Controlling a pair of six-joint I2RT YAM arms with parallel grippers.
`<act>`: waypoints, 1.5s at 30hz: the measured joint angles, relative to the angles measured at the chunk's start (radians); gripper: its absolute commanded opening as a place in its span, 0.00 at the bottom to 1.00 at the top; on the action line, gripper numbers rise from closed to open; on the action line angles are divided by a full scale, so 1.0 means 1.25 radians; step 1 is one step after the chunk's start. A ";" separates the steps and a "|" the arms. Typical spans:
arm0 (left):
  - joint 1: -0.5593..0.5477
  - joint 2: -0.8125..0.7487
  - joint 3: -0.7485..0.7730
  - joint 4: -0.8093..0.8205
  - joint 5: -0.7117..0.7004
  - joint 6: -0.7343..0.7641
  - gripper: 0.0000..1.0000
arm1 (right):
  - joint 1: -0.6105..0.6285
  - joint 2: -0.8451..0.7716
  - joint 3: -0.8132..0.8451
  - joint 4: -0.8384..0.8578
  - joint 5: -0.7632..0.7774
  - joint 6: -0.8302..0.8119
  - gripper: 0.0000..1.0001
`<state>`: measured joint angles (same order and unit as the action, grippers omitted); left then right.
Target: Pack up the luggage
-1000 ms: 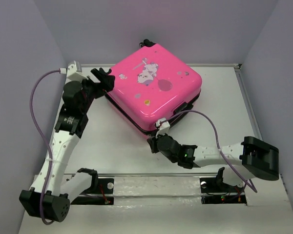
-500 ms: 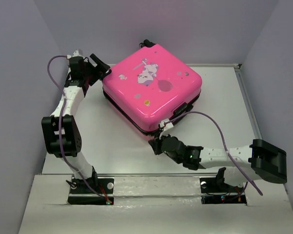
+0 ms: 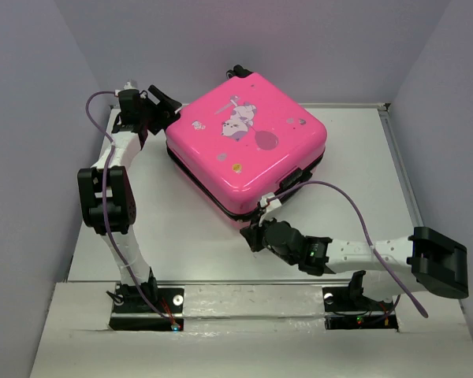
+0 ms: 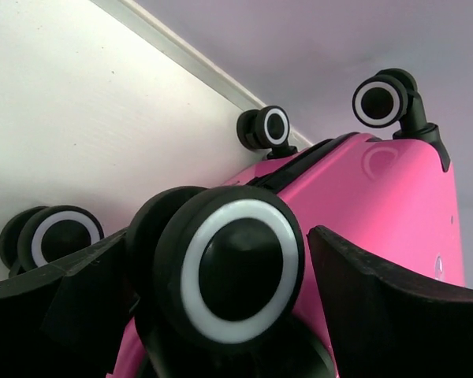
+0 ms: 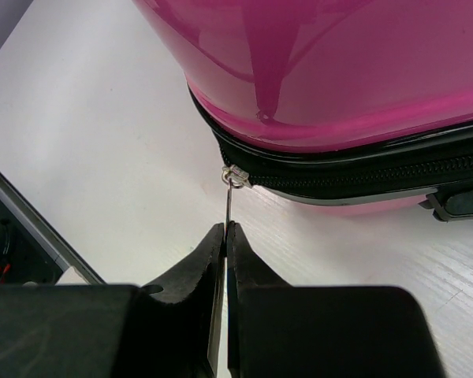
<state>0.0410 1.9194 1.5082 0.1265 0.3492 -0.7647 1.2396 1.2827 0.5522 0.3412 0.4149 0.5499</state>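
Note:
The luggage (image 3: 248,150), a hot-pink hard-shell suitcase with a cartoon print, lies closed and flat in the middle of the white table. My left gripper (image 3: 164,106) is at its back left corner. In the left wrist view the left gripper (image 4: 221,256) is open, with one black-and-white wheel (image 4: 232,272) between the jaws and a gap on the right side. My right gripper (image 3: 252,234) is at the front corner. In the right wrist view the right gripper (image 5: 225,228) is shut on the thin metal zipper pull (image 5: 229,206), which hangs from the slider (image 5: 235,176) on the black zipper.
Three other wheels show in the left wrist view, two at the far end (image 4: 274,126) (image 4: 378,98) and one low at the left (image 4: 59,236). A raised rim (image 3: 355,105) runs along the table's back edge, with grey walls around. Purple cables loop from both arms.
The left arm has lowered and stretched back, bringing its gripper to the suitcase's back left corner. The right arm has stretched out a little, its gripper staying at the front corner.

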 measured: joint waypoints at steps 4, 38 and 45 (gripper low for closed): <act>-0.001 0.005 -0.002 0.033 0.017 -0.036 0.46 | 0.000 0.001 0.000 0.000 0.000 0.000 0.07; 0.098 -1.126 -0.973 0.139 -0.324 -0.082 0.06 | 0.057 0.026 0.074 -0.290 0.067 -0.104 0.07; 0.095 -1.060 -0.924 0.088 -0.329 -0.083 0.06 | 0.059 -0.027 0.035 -0.194 0.022 -0.092 0.07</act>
<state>0.1600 0.5945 0.3534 0.2363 -0.0620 -0.8684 1.3132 1.2484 0.5957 0.0986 0.4419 0.4347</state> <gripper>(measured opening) 0.643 0.075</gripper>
